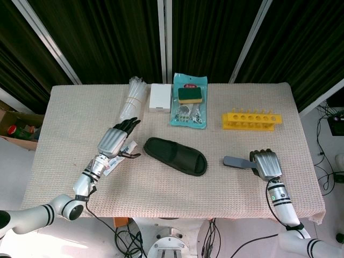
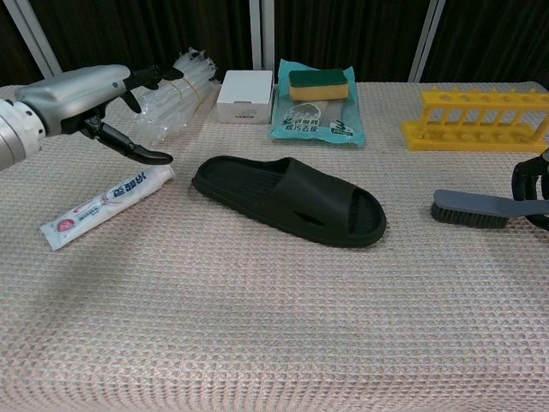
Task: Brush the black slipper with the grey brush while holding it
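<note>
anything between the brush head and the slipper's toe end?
Nothing: only bare tablecloth lies between the grey brush and the black slipper, clearest in chest view.

Slipper: black slipper [image 2: 290, 199] is lying flat at the frame's centre on the table [image 2: 257, 326].
Brush: grey brush [image 2: 480, 209] is resting at right, bristles down.
Right hand: right hand [image 2: 532, 184] is showing at the right edge, fingers around the brush handle.
Left hand: left hand [image 2: 90, 99] is hovering at upper left, fingers [image 2: 141, 153] spread, above a toothpaste tube [image 2: 105, 206].
</note>
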`<state>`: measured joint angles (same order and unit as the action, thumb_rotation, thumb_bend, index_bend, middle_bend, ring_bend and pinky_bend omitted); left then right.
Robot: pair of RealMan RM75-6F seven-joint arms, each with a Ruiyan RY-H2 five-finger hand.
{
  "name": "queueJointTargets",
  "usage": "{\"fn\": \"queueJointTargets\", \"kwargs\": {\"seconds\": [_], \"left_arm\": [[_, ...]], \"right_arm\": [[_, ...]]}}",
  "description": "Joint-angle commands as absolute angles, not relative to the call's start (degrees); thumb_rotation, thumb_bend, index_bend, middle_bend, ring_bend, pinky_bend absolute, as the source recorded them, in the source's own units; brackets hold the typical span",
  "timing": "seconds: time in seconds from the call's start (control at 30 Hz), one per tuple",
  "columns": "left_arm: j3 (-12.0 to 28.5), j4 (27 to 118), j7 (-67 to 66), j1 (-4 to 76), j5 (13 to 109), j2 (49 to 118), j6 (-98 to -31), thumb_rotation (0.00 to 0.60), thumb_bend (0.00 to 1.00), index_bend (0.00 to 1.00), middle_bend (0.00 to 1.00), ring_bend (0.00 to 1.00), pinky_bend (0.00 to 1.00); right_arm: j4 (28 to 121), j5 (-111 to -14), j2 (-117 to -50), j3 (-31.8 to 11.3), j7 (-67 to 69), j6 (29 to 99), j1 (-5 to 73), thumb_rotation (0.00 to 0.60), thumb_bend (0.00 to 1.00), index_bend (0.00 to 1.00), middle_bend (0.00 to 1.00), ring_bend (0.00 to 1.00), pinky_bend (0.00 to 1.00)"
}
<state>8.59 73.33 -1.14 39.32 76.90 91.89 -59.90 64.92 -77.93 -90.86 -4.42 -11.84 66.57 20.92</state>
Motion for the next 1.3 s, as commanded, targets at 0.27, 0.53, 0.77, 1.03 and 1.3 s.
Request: {"fn": "queueJointTargets", "kwargs": {"seconds": [0.27, 0.53, 0.77, 1.03, 1.3], "left_arm": [[8.6, 73.2, -2.0, 39.6, 76.3, 92.5, -58.9, 0.373, 0.09, 0.02, 0.05, 0.09, 0.26], [8.8, 74.7, -3.6, 39.3, 76.3, 91.5, -59.6, 0.373, 0.09, 0.02, 0.05, 0.09, 0.26], [8.8, 77.1, -6.7, 37.3, 75.4, 88.5, -62.4, 0.372, 0.09, 0.02, 0.05, 0.09, 0.26], [7.0, 81.5, -8.9, 30.9, 78.7, 83.4, -73.0, 0.371, 0.09, 0.02, 0.05, 0.09, 0.25], [-1.6, 86.7, -10.6, 18.9, 81.2, 76.0, -82.4, 0.237, 0.05, 0.04, 0.06, 0.08, 0.23]], "right_arm": [[72.9, -73.4, -84.9, -4.3, -16.9, 62.4, 20.5, 0.6, 0.33, 0.01, 0.15, 0.08, 0.1], [80.6, -69.7, -78.1, -3.0, -20.3, 59.4, 19.7, 0.6, 0.24, 0.0, 0.0, 0.0, 0.0], [91.4, -70.7, -68.5, -0.3, -18.5, 62.5, 16.0, 0.6, 0.17, 0.0, 0.0, 0.0, 0.0], [89.3, -86.7, -66.1, 0.6, 1.0, 85.3, 6.3, 0.6, 0.16, 0.0, 0.0, 0.0, 0.0], [80.1, -85.6, -69.0, -0.4, 9.3, 91.7, 1.3, 0.6, 0.18, 0.0, 0.0, 0.0, 0.0]]}}
